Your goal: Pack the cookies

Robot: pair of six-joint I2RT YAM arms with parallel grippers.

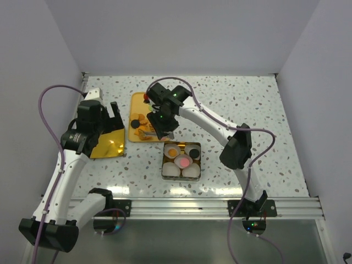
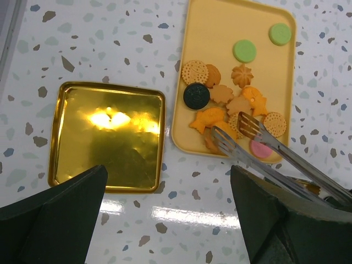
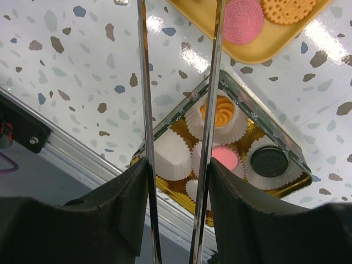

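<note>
Nearest you, the tin (image 1: 164,166) sits on the worktop (image 1: 247,99), with an orange, a pink and a black one already in its paper cups (image 3: 171,159). Further back on the left, your left hand (image 2: 168,184) hangs wide open over the gold lid (image 2: 110,148), holding nothing. Your right hand (image 3: 179,203) is clamped on the tongs (image 2: 275,149), tips over the cookies (image 2: 220,99) piled at the near end of the yellow tray (image 2: 220,27).

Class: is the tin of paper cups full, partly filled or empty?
Partly filled. In the tin, an orange cookie, a pink cookie and a black cookie sit in cups; two others are empty.
</note>
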